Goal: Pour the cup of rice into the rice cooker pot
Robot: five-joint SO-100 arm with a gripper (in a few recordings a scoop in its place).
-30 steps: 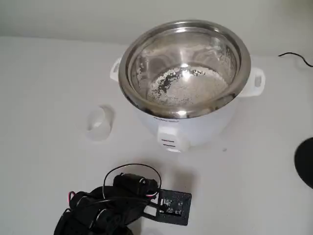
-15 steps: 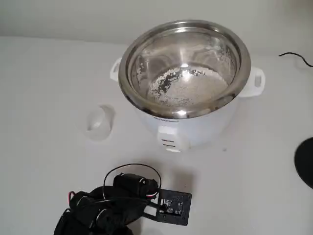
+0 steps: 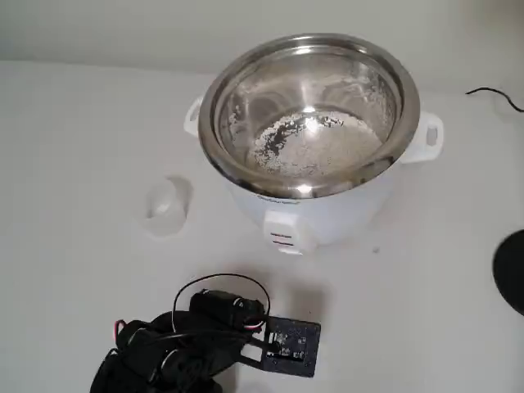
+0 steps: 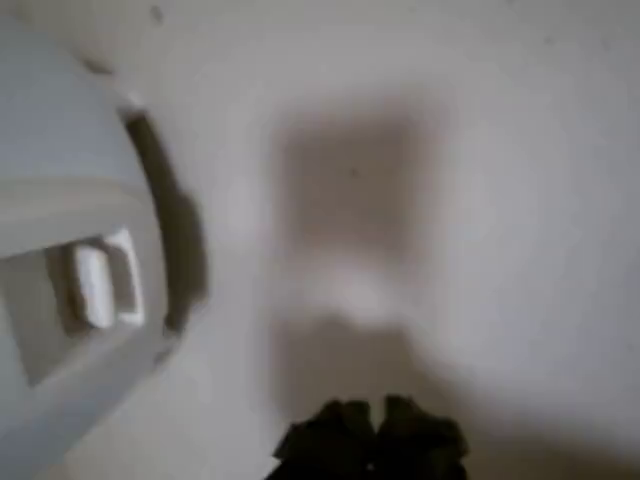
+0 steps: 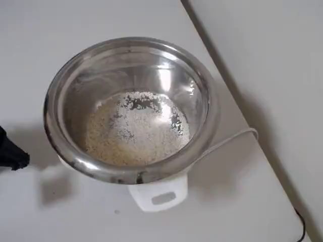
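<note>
— Stainless-steel item, entry one?

— Rice cooker pot point(image 3: 309, 115), large, round, shiny, wide rim, seated in a white cooker body point(image 3: 315, 214) with side handles. In the overhead view the pot point(image 5: 128, 108) sits near the worktop's edge, and one handle shows below the rim; the other is hidden by the bowl.

— Contents?

— Rice point(image 3: 315, 146), white grains over the pot's floor, with stray grains clinging up the inner wall. The overhead view shows the rice point(image 5: 136, 131) as a patch with a few bare spots of metal.

— Entry two, the cup?

— Cup point(image 3: 166, 205), small, translucent, whitish, lying on the white worktop point(image 3: 74, 147) to the left of the cooker in the fixed view, apart from it. Pale against the pale surface, so its outline is faint; whether any grains lie inside cannot be made out.

— The arm?

— Black arm point(image 3: 176, 348), folded low at the bottom edge of the fixed view, partly cut off, with a looped cable and a small black board beside it. It is well apart from the cup.

— And the gripper?

— Gripper point(image 4: 372, 440) shows in the wrist view as two dark blurred tips at the bottom edge, close together, nothing seen between them. Whether it is clenched or released cannot be told. That view is out of focus; the cooker's white front and its switch are at its left.
</note>
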